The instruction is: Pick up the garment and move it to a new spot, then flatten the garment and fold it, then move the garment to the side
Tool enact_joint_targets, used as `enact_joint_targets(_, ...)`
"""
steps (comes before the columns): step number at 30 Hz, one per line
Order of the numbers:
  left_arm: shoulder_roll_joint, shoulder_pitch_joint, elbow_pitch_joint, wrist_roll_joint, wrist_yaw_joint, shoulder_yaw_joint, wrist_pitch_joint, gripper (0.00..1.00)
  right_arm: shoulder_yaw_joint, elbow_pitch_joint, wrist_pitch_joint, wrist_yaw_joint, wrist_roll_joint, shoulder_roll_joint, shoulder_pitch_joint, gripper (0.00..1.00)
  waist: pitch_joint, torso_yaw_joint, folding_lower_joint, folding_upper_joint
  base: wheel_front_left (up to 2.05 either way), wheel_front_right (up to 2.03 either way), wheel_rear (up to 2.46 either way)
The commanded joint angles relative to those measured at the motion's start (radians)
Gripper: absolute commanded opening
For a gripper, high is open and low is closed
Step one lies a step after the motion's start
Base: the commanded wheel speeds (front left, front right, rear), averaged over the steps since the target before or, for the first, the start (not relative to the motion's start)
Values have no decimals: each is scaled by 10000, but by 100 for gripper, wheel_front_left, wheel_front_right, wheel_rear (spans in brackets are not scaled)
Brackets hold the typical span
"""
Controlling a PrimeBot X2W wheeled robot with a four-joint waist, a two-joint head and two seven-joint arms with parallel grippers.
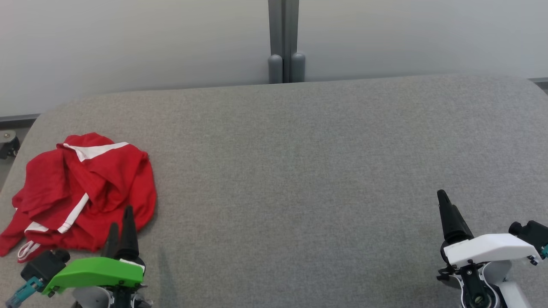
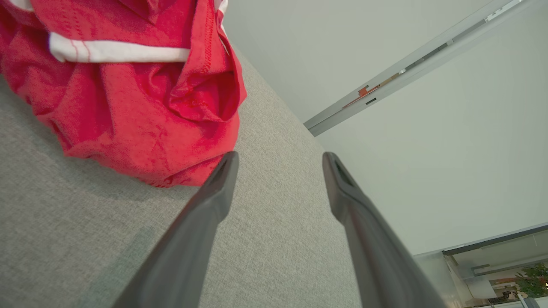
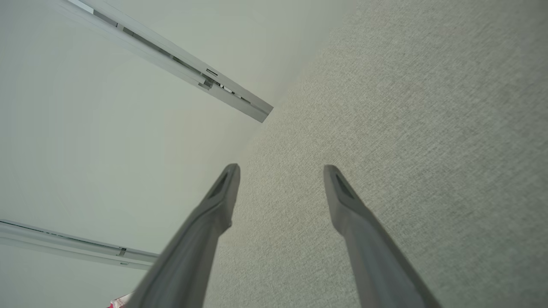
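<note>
A red garment (image 1: 85, 192) with white stripes lies crumpled in a heap at the left end of the grey table (image 1: 299, 162). My left gripper (image 1: 121, 218), under its green cover, stands at the heap's near right edge, open, with nothing between its fingers. In the left wrist view the garment (image 2: 128, 94) bulges just left of the left fingertip (image 2: 229, 160), and the left gripper (image 2: 280, 160) holds only bare cloth-covered table in its gap. My right gripper (image 1: 443, 199), under its white cover, is at the lower right, far from the garment. The right wrist view shows that right gripper (image 3: 280, 171) open and empty.
Grey fabric covers the wide table from the garment to the right end. A pale wall with a grey post (image 1: 283, 42) runs behind the far edge. A castor (image 1: 7, 143) shows past the table's left corner.
</note>
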Motion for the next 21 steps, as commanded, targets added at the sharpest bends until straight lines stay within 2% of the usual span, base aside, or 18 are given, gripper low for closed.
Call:
enact_joint_targets(1,119,-162,-118,499,-6,-28,-127,100,9,-182,-131,3,-473,-78,-224,100,10,3,0,0,0,0,0)
enact_joint_targets(13,269,-122,-131,2644,86,-466,-565,100,234,-145,-577,4,-2561,-61,-247,100,46,45,0,0,0,0,0)
enact_joint_targets(21,368,-69,-88,3694,233,-729,-813,100,340,-203,-825,4,-3610,-39,-275,100,47,55,0,0,0,0,0)
